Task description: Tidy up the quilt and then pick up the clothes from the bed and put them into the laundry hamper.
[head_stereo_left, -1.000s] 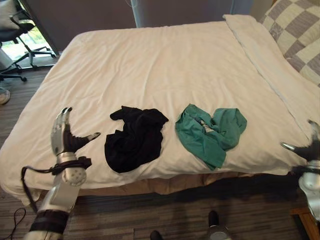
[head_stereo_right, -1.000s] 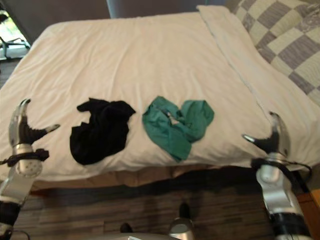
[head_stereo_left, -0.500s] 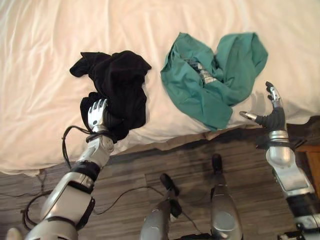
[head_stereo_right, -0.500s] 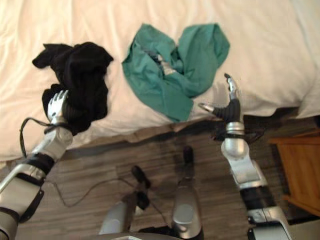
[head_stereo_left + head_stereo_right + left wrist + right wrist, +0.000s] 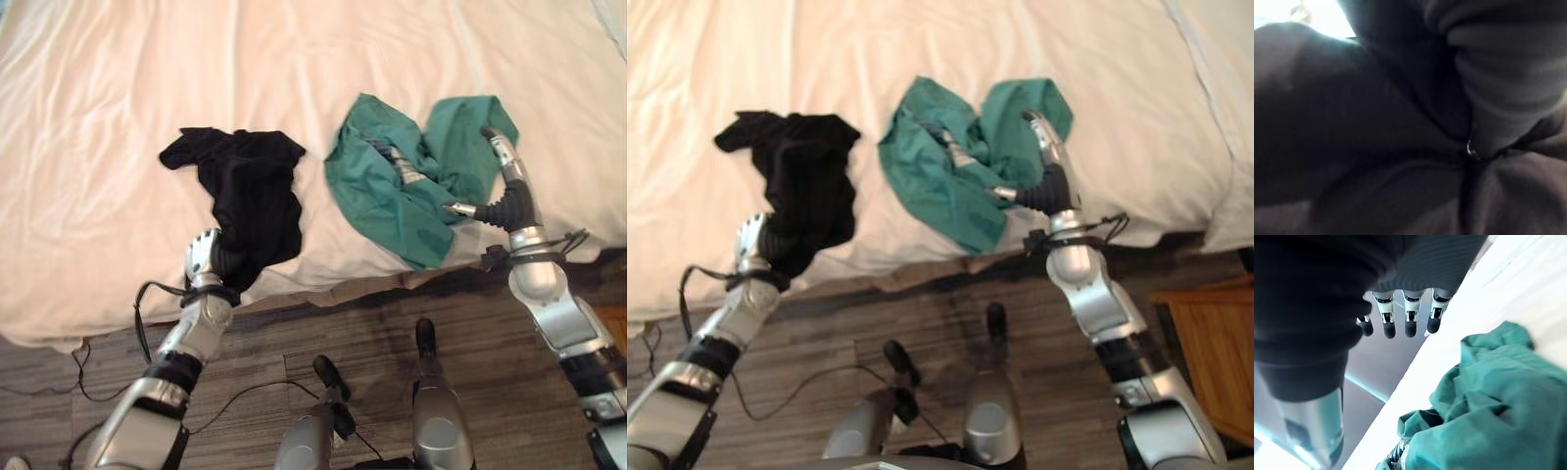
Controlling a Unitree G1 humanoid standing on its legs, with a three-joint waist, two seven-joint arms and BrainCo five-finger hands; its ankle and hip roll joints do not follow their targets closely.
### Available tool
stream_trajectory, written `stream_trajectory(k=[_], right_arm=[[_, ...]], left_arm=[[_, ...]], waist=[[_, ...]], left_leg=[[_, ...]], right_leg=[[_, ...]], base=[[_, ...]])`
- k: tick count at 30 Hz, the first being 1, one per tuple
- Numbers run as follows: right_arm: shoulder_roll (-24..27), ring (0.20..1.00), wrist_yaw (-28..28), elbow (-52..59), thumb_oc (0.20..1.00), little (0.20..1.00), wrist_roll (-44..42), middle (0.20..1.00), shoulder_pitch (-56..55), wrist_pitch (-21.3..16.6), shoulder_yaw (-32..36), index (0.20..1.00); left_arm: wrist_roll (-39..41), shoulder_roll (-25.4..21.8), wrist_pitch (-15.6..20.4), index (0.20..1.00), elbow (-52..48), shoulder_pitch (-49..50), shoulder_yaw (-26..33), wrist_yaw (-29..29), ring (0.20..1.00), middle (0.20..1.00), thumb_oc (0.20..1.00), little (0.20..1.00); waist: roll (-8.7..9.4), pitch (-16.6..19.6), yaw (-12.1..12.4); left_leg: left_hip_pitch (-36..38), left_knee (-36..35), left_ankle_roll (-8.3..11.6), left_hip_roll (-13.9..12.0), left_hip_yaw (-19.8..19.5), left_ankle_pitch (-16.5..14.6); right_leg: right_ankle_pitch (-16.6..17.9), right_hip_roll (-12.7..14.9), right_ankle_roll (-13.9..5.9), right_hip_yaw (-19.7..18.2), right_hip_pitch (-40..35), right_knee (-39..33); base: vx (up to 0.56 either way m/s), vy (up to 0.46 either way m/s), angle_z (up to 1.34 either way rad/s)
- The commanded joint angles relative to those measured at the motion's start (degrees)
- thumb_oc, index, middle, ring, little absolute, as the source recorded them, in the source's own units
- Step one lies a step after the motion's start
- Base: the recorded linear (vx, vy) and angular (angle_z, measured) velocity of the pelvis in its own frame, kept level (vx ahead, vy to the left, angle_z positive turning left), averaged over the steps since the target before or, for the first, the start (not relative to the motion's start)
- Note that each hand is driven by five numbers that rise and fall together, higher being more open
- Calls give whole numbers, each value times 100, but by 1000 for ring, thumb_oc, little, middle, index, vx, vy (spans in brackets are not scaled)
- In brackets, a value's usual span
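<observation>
A black garment (image 5: pixel 245 191) lies crumpled on the white quilt (image 5: pixel 108 147) near the bed's front edge. My left hand (image 5: pixel 203 259) is pressed into its lower end, and dark cloth (image 5: pixel 1376 122) covers the left wrist view. To the right lies a green garment (image 5: pixel 392 176), bunched in two lobes. My right hand (image 5: pixel 509 201) hovers over its right lobe, open, with curved fingers (image 5: pixel 1410 318) and the thumb pointing toward the cloth. The green garment (image 5: pixel 1488 396) shows just beneath that hand.
The quilt's front edge hangs over a dark wood floor (image 5: pixel 294 338). A wooden nightstand (image 5: pixel 1215 333) stands at the right by the bed corner. A folded white strip of bedding (image 5: pixel 1215 78) runs along the bed's right side.
The camera has tilted well down since the first pictures. My right hand has moved from the bed's edge to over the green garment. The black garment's lower end is now drawn out toward my left hand.
</observation>
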State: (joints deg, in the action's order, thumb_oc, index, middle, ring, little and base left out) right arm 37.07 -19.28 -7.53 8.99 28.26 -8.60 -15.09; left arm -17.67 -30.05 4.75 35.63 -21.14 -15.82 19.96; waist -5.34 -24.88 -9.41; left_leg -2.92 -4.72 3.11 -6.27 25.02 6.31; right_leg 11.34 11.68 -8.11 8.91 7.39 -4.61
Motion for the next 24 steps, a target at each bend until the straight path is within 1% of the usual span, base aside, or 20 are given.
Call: stream_trajectory(k=[1,2,3,4,5,8,9,10,11,12,13,14,15,16,17,19,20,21,24], right_arm=[[-63,1000,74,-220,1000,1000,28,1000,336,-92,-131,1000],[-131,1000,129,-676,1000,1000,-270,1000,512,-101,-226,1000],[-43,1000,115,-1400,1000,1000,-419,1000,760,-29,-396,1000],[0,1000,127,-1798,1000,1000,-425,1000,864,28,-469,1000],[66,1000,148,-2668,1000,1000,-360,1000,1146,170,-585,1000],[126,1000,238,-4203,1000,1000,-394,1000,1659,389,-679,1000],[125,1000,238,-4229,1000,1000,-399,1000,1685,375,-695,1000],[161,1000,331,-4745,1000,1000,-389,1000,1874,437,-748,1000],[247,1000,574,-5720,1000,1000,-241,1000,2176,657,-843,1000],[266,1000,645,-6032,1000,1000,-183,1000,2289,718,-851,1000],[264,934,646,-6044,934,934,-184,934,2301,712,-857,934],[263,200,646,-6046,200,200,-184,200,2304,711,-858,200],[263,200,646,-6046,200,200,-184,200,2304,711,-858,200],[447,200,874,-6520,200,200,61,200,2084,854,-749,200],[431,200,907,-6550,200,200,80,200,2031,840,-717,200],[252,200,1041,-6454,200,200,42,200,1276,770,-391,200],[253,200,1040,-6439,200,200,45,200,1251,775,-374,200],[-20,200,1053,-6034,200,200,-292,200,368,696,38,200],[-415,200,1110,-5169,200,200,-710,200,-1035,588,681,200]], left_arm=[[105,104,276,200,-236,816,-544,-354,200,200,200,200],[39,-132,452,200,-843,964,-589,-297,200,200,200,200],[511,-317,801,200,-2029,1428,-373,-542,200,200,200,200],[776,-397,992,200,-2537,1628,-291,-632,200,200,200,200],[1105,-431,1165,200,-3138,1879,-264,-717,200,200,200,200],[1687,-283,1283,200,-3407,2026,-307,-920,200,200,200,200],[1691,-278,1283,200,-3407,2023,-300,-923,200,200,200,200],[1747,-273,1310,200,-3461,2002,-333,-962,200,200,200,200],[1776,-340,1331,200,-3561,1987,-420,-1101,200,200,200,200],[1806,-362,1338,200,-3594,2001,-442,-1176,200,200,200,200],[1808,-361,1337,200,-3596,2001,-437,-1178,200,200,200,200],[1808,-360,1336,200,-3596,2001,-436,-1179,200,200,200,200],[1808,-360,1336,200,-3596,2001,-436,-1179,200,200,200,200],[1784,-442,1327,200,-3577,2193,-434,-1337,200,200,200,200],[1788,-435,1309,200,-3549,2227,-423,-1395,200,200,200,200],[1512,-341,1106,200,-3003,2282,-414,-1523,200,200,200,200],[1508,-345,1112,200,-2994,2279,-430,-1517,200,200,200,200],[1429,-102,821,200,-2251,2330,-248,-1531,200,200,200,200],[1157,217,521,200,-1037,2242,14,-1524,200,200,200,200]], waist=[[115,357,314],[65,343,461],[6,356,628],[-38,360,710],[-110,403,846],[-253,437,1000],[-258,433,990],[-294,432,1017],[-367,454,1067],[-398,458,1080],[-400,454,1075],[-401,452,1073],[-401,452,1073],[-423,513,1090],[-417,525,1084],[-322,576,1017],[-317,581,1030],[-180,622,913],[118,748,697]], left_leg=[[108,-28,555,-427,-148,-291],[61,-28,563,-421,-211,-272],[-45,-28,571,-415,-332,-229],[-109,-28,581,-420,-400,-203],[-203,-28,596,-413,-496,-170],[-292,-28,618,-385,-589,-126],[-296,-28,618,-387,-594,-126],[-313,-28,627,-379,-624,-119],[-338,-28,644,-365,-656,-103],[-340,-28,647,-358,-671,-103],[-340,-28,648,-359,-673,-103],[-339,-28,648,-359,-674,-103],[-339,-28,648,-359,-674,-103],[-277,-28,626,-336,-708,-138],[-263,-28,627,-331,-706,-143],[-166,-28,615,-321,-653,-206],[-161,-28,615,-320,-650,-208],[-86,-28,592,-335,-604,-267],[70,-28,535,-336,-520,-378]], right_leg=[[-1058,245,-299,-36,447,849],[-1061,259,-301,2,457,873],[-1078,283,-294,106,478,909],[-1092,297,-293,197,485,925],[-1101,327,-292,349,457,915],[-1088,383,-291,546,399,887],[-1088,382,-291,552,399,885],[-1088,388,-290,584,396,883],[-1089,411,-296,651,383,879],[-1098,419,-300,678,363,876],[-1097,419,-300,681,361,875],[-1097,419,-300,682,359,874],[-1097,419,-300,682,359,874],[-1126,421,-305,735,246,846],[-1123,422,-310,736,223,837],[-1112,395,-329,725,100,751],[-1110,396,-330,723,94,745],[-1077,356,-339,692,8,655],[-1024,309,-354,579,-123,539]], base=[[-12,-63,37],[-30,-105,28],[-41,-140,29],[-19,-142,59],[-4,-96,79],[2,-35,73],[-9,1,26],[-10,17,6],[-7,33,4],[-1,32,6],[3,16,15],[0,0,18],[17,28,16],[21,43,9],[43,78,14],[43,57,11],[39,34,1],[42,20,-2],[71,18,-10]])
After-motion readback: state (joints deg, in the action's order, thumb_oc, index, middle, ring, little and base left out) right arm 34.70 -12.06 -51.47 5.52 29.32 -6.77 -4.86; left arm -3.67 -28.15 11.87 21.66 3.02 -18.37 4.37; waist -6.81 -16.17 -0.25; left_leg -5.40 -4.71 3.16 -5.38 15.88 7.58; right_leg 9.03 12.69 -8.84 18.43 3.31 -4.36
